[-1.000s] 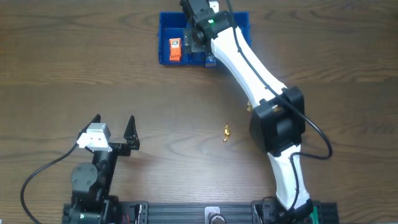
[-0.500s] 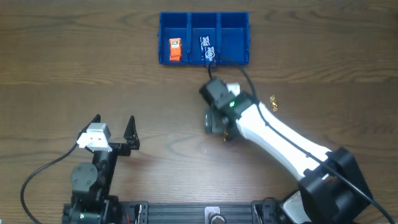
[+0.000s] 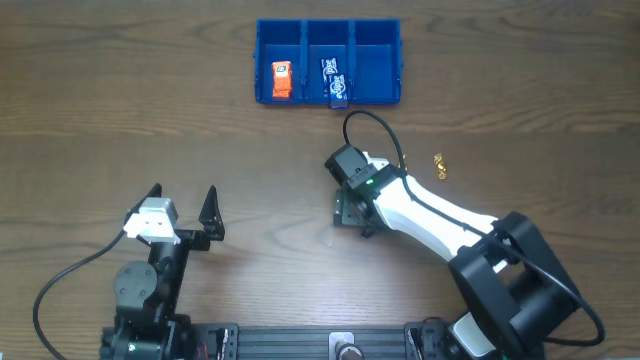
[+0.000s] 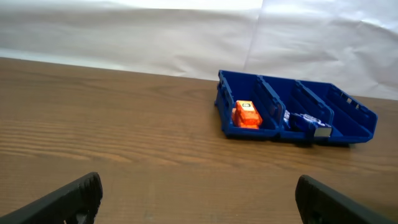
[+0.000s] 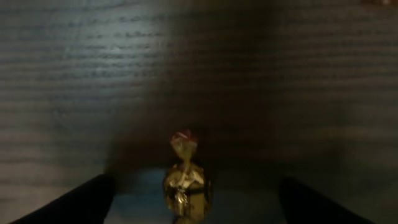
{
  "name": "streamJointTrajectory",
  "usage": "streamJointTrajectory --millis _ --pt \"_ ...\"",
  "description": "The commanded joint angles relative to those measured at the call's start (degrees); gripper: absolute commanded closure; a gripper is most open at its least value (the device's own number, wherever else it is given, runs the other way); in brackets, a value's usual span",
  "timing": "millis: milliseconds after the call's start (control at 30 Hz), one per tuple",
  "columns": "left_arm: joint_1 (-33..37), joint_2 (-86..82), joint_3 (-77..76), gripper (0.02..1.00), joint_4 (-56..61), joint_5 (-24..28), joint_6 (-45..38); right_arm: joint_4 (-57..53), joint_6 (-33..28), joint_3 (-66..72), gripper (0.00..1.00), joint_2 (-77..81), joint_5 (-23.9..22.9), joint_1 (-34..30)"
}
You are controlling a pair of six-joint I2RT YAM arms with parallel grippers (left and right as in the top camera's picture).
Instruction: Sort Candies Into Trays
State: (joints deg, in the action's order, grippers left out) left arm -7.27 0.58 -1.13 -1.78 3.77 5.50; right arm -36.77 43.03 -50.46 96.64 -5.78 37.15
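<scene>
I see my right gripper [image 5: 198, 208] low on the bench, fingers wide apart either side of gold candy [image 5: 185, 183], left gripper [image 3: 186, 208] spread apart near left, blue tray [image 3: 378, 70] far, orange candy [image 3: 282, 80] in its left compartment

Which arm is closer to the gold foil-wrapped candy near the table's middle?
Right. The right gripper is open around the gold foil-wrapped candy; the left gripper sits far off to its left.

A lab bench: wooden tabletop [image 3: 150, 100], white paper backdrop [image 4: 186, 37].
</scene>
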Motion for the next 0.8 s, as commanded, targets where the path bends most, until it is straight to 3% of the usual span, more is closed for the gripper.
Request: streamJointTrajectory --millis 33,300,533,700,800 --pt "0.22 -0.33 0.85 0.02 -2.38 0.52 -0.81 1.2 0.46 0.22 0.303 0.57 -1.22 -0.15" --pt "0.22 -0.33 0.85 0.02 -2.38 0.52 -0.81 1.22 0.48 0.22 0.709 0.57 -1.2 -0.02" --pt "0.22 -0.33 0.85 0.023 -2.38 0.52 -0.81 1.29 -0.13 -0.52 0.796 -5.92 -2.01 0.28" --pt "0.22 -0.33 0.85 0.02 -2.38 0.52 -0.81 -12.22 -9.81 -21.86 0.801 -7.8 -10.75 -6.05" --pt "0.22 -0.33 0.85 0.02 -2.38 0.52 -0.81 -13.53 -17.03 -37.68 0.801 -1.73 -12.44 -10.45"
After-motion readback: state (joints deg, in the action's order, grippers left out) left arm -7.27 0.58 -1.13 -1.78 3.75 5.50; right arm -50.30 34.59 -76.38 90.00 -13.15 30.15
